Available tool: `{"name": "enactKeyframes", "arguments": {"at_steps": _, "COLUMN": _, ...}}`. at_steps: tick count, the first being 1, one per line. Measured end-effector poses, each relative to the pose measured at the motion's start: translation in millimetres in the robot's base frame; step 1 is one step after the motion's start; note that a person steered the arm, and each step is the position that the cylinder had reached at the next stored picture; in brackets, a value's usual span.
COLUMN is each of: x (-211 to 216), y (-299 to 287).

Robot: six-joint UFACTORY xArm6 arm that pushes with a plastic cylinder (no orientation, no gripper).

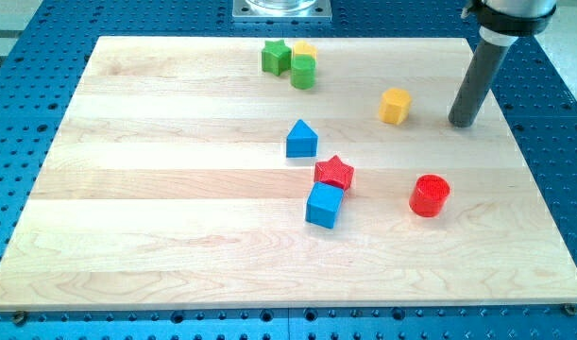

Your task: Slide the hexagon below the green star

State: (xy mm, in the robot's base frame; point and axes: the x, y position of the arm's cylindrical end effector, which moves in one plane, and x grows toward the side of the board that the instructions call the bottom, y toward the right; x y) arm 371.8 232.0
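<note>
A yellow hexagon block lies at the upper right of the wooden board. A green star sits near the board's top edge, left of the hexagon. A green cylinder touches the star's right side, with a second yellow block just behind the cylinder. My tip moves low over the board to the right of the hexagon, a short gap away and not touching it.
A blue triangular block lies at the middle. A red star sits below it, touching a blue cube. A red cylinder stands at the right, below my tip. A metal mount is at the top edge.
</note>
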Motion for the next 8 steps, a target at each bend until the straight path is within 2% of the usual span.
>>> {"name": "enactKeyframes", "arguments": {"at_steps": 1, "x": -3, "y": -105}}
{"name": "enactKeyframes", "arguments": {"at_steps": 2, "x": -3, "y": -181}}
{"name": "enactKeyframes", "arguments": {"at_steps": 3, "x": -13, "y": -107}}
{"name": "enactKeyframes", "arguments": {"at_steps": 4, "x": -49, "y": -86}}
{"name": "enactKeyframes", "arguments": {"at_steps": 6, "x": -50, "y": -196}}
{"name": "enactKeyframes", "arguments": {"at_steps": 7, "x": -10, "y": -186}}
{"name": "enactKeyframes", "arguments": {"at_steps": 8, "x": -3, "y": -212}}
